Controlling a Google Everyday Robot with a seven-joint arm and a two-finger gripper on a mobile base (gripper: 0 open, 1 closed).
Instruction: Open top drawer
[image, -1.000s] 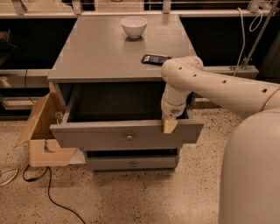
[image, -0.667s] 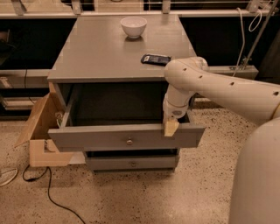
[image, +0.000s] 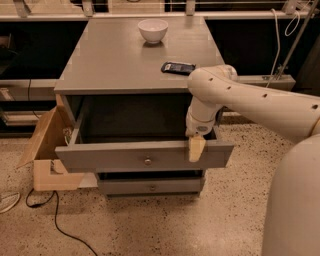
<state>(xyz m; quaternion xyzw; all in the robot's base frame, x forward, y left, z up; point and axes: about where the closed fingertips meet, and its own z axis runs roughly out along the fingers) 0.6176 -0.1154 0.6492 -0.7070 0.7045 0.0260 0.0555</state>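
Top drawer (image: 115, 159) stands open, sticking out of the grey cabinet (image: 67, 102) toward the camera. Its box is clear of the cabinet front, and the dark inside is visible from above. The front panel's long axis runs left-right across the view, flat face to the camera. Its top edge is nearly level, with the right end a touch higher. The small round knob (image: 147, 161) sits at panel centre, pointing at the camera.

Gripper (image: 196, 148) is at the right part of the panel's top edge, pointing straight down. Its tan tip lies over the outer face of the panel, standing off it, well right of the knob. Cannot tell how far open the fingers are, or whether they clamp the panel, because the inner side is hidden behind the panel. The white arm (image: 250, 97) comes in from the right, above the drawer's right corner.

On the worktop (image: 110, 60) a white bowl (image: 153, 30) sits near the back and a dark flat device (image: 178, 67) near the right front edge, well apart. The lower drawer (image: 151, 186) is nearly shut under the open one. An open cardboard box (image: 45, 150) sits just left of the cabinet, and a black cable (image: 57, 217) lies on the speckled floor.
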